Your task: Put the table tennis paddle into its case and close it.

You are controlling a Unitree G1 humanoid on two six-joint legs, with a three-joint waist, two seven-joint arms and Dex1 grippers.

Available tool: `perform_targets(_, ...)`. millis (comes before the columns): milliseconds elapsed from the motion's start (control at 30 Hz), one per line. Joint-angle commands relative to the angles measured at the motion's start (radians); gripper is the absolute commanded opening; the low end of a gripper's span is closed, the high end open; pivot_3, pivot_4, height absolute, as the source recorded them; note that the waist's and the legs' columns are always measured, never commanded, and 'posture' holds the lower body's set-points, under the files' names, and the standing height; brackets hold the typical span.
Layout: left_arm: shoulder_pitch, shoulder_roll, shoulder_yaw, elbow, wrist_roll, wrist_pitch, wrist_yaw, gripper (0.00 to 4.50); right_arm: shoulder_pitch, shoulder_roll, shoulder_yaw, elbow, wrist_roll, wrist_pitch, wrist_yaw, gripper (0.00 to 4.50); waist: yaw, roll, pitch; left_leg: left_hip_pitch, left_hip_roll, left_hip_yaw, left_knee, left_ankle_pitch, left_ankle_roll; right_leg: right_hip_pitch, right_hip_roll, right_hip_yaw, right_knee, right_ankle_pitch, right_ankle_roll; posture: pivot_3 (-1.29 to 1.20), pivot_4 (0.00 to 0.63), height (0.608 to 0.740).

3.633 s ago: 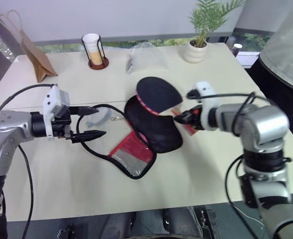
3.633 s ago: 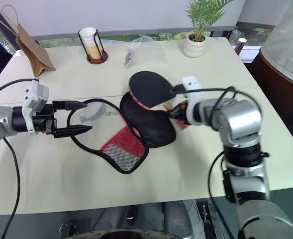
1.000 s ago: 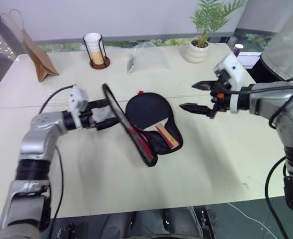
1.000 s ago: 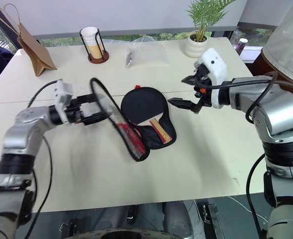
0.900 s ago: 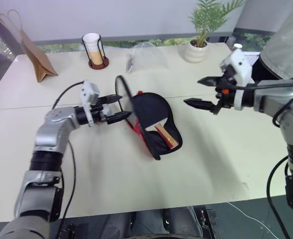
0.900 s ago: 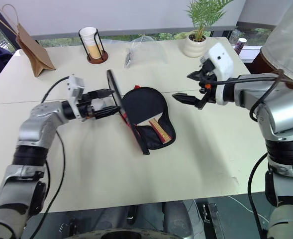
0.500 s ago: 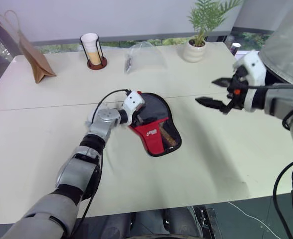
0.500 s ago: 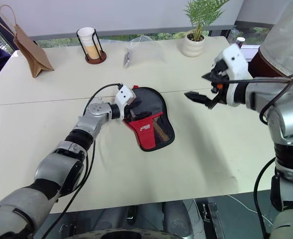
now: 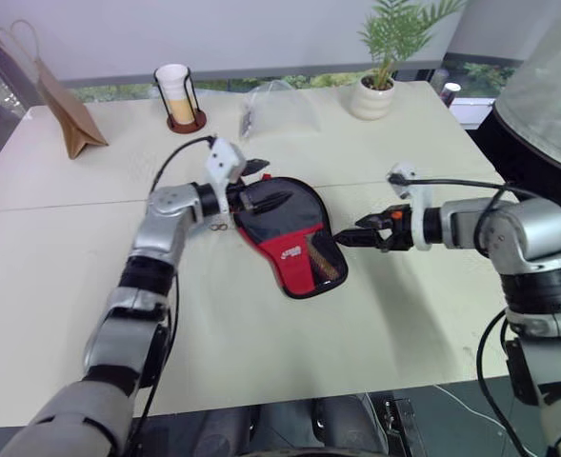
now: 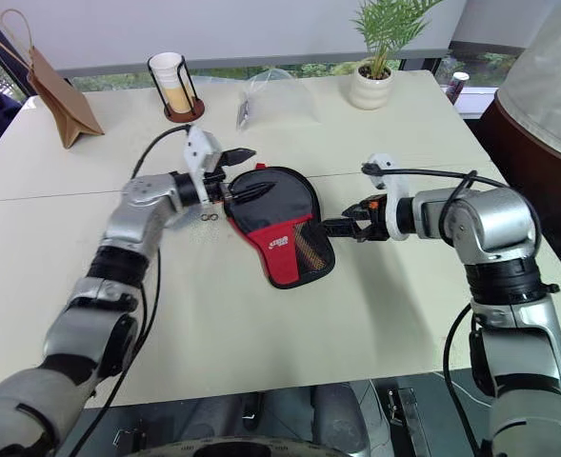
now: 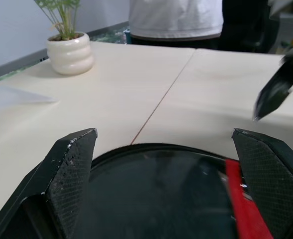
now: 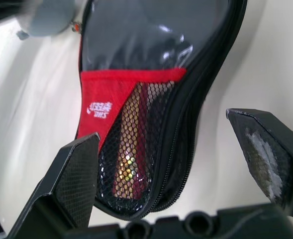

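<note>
Here, in the left eye view, the case (image 9: 290, 233) lies flat on the pale table (image 9: 261, 352), flap folded over, its black round part toward the far side and its red panel and mesh pocket toward the near edge. The left gripper (image 9: 261, 184) reaches in over the round end of the case, both black fingers spread wide with nothing between them. The right gripper (image 9: 351, 234) points at the case from the other side, tips just beside its edge, jaws apart and empty. At the far edge stand a brown paper bag (image 9: 69, 124), a cup in a wire holder (image 9: 178, 95), a clear plastic bag (image 9: 278, 109) and a potted plant (image 9: 380, 67). The right eye view shows the same layout, with 2 small metal rings (image 10: 207, 218) lying on the table just beside the case under the left gripper. In the left wrist view, the 2 fingers (image 11: 71, 164) stand wide over the black curve of the case, and the other gripper's dark tip hangs above the table beyond. In the right wrist view, the handle of the table tennis paddle (image 12: 131, 149) shows through the mesh pocket, inside the case; the zip along the edge looks unclosed, and the 2 fingers (image 12: 76, 169) frame the narrow end without touching it.
</note>
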Motion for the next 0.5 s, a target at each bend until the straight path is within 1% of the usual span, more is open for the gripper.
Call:
perform_targets(33, 0.07, 0.092, 0.057, -0.217, -0.097, 0.135, -0.044, 4.5, -0.03, 0.022, 0.048, 0.056, -0.035, -0.049, 0.033, 4.46, 0.003, 0.0, 0.0, 0.0, 0.0, 0.0, 0.0, 0.0, 0.0, 0.0, 0.0, 0.0, 0.0, 0.0, 0.0, 0.0, 0.15, 0.74)
perform_targets(233, 0.219, 0.267, 0.124, -0.454, -0.266, 0.349, -0.132, 4.5, -0.031, 0.059, 0.109, 0.092, -0.071, -0.096, 0.072, 4.46, 0.008, 0.0, 0.0, 0.0, -0.001, 0.0, 0.0, 0.0, 0.0, 0.001, -0.001, 0.0, 0.0, 0.0, 0.0, 0.0, 0.15, 0.74)
perform_targets(367, 0.293, 0.355, 0.159, -0.55, -0.317, 0.404, -0.154, 4.5, -0.036, 0.09, 0.126, 0.114, -0.086, -0.1, 0.086, 4.46, 0.006, 0.0, 0.0, 0.0, 0.0, 0.0, 0.0, 0.0, 0.0, 0.001, 0.0, -0.001, 0.0, 0.0, 0.0, 0.0, 0.15, 0.74)
perform_targets(467, 0.324, 0.391, 0.178, -0.585, -0.337, 0.423, -0.147, 4.5, -0.037, 0.109, 0.133, 0.131, -0.092, -0.099, 0.097, 4.46, 0.005, 0.0, 0.0, 0.001, 0.0, 0.0, 0.0, 0.0, 0.0, 0.001, 0.0, -0.001, 0.0, 0.0, -0.001, 0.0, 0.15, 0.74)
perform_targets(500, 0.329, 0.397, 0.182, -0.591, -0.341, 0.425, -0.142, 4.5, -0.039, 0.115, 0.131, 0.141, -0.093, -0.097, 0.098, 4.23, 0.005, 0.0, 0.0, 0.001, 0.0, 0.0, 0.0, 0.0, 0.0, 0.001, 0.0, -0.001, 0.0, 0.0, -0.001, 0.0, 0.15, 0.74)
